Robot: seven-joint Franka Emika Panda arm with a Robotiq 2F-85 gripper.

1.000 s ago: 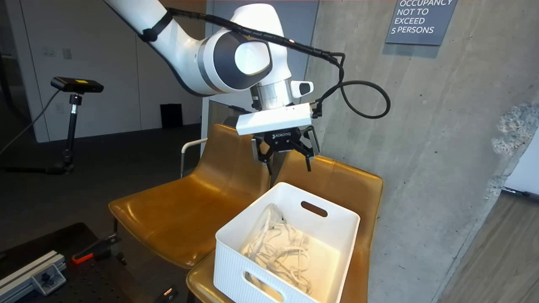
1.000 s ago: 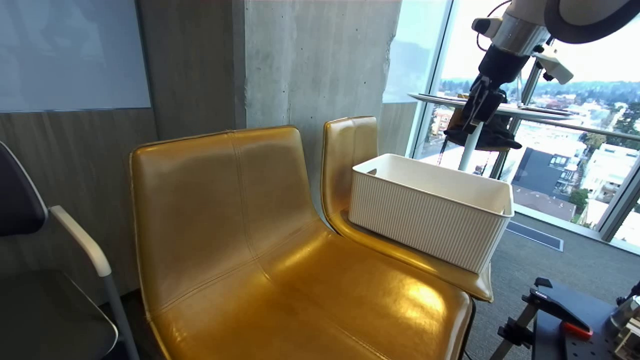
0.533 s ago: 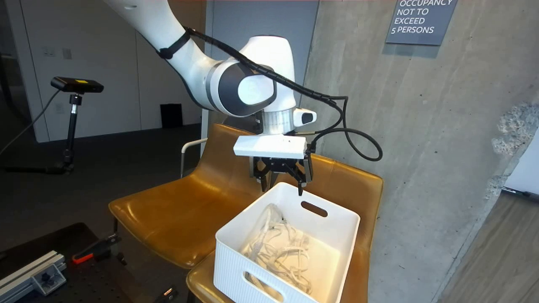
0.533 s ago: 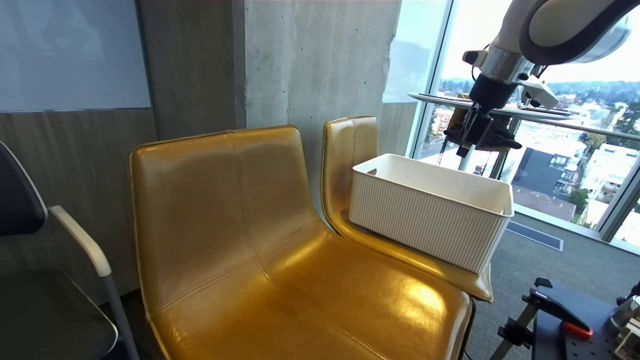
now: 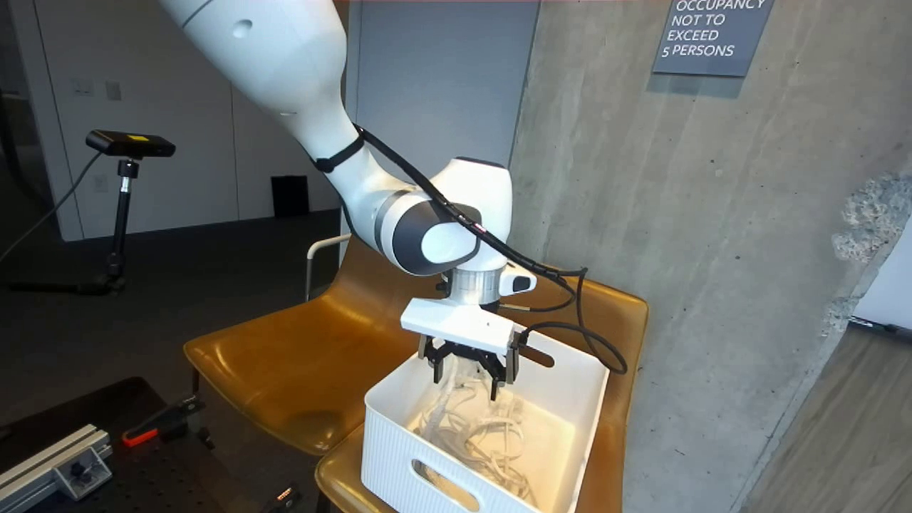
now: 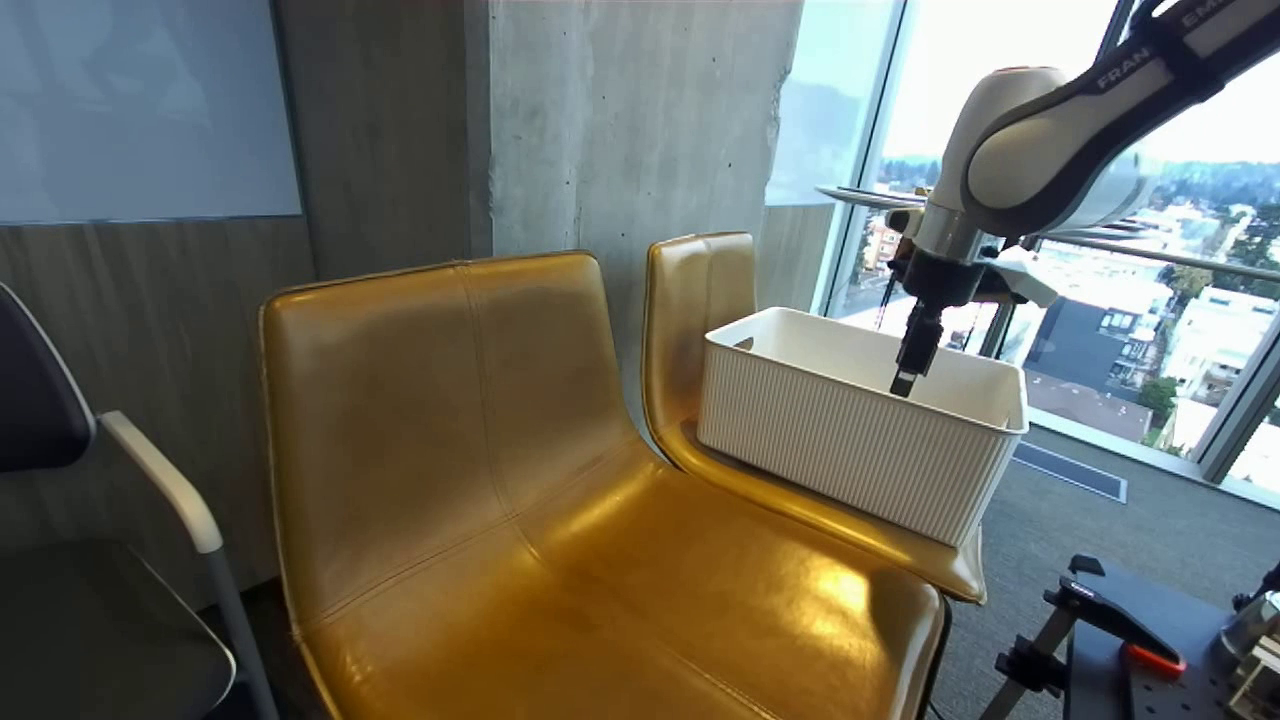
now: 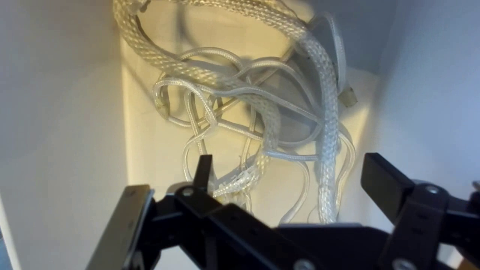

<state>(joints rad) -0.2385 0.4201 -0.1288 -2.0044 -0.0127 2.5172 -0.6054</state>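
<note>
Black two-fingered hand (image 5: 465, 385), mine: spread, empty. Below it, in a white ribbed plastic bin (image 5: 390, 452): thick white braided rope (image 7: 330, 112), thin white cord (image 7: 180, 81); their tangle could snag me.

Two tan chairs (image 6: 540, 500) I watch remotely, side by side, concrete wall (image 5: 712, 249) behind one chair's back edge, an occupancy sign (image 5: 712, 35) mounted there, tall window (image 6: 1110, 320) beyond that chair's far edge bright with daylight, grey carpet (image 6: 1040, 530) below
</note>
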